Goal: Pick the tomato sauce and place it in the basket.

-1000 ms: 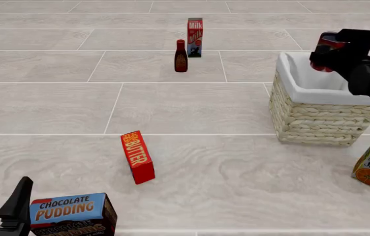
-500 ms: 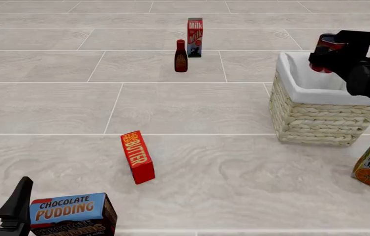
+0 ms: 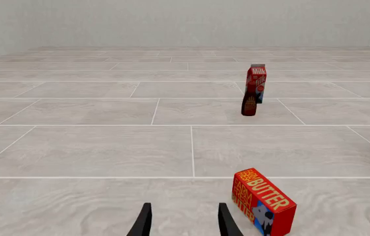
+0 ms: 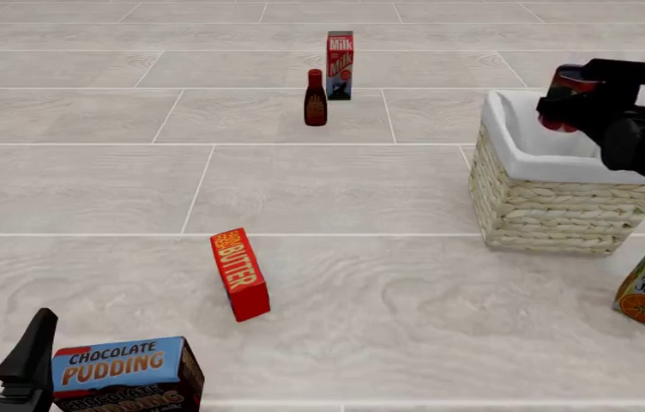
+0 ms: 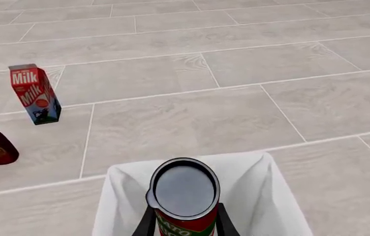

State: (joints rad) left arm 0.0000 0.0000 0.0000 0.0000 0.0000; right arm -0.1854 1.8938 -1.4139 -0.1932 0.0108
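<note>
Pinching tomato sauce (image 4: 564, 96), right jaws edged slightly lower over basket (image 4: 551, 202); left jaws spread, unmoved.

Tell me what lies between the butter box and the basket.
Only bare floor tiles separate the butter box from the basket, as seen in the front view.

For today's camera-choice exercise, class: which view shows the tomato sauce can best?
The right wrist view: the can fills the foreground, dark top and red label clear, held in the right tool above the basket. The front view shows only a small red part behind the tool. The left wrist view misses it.
</note>
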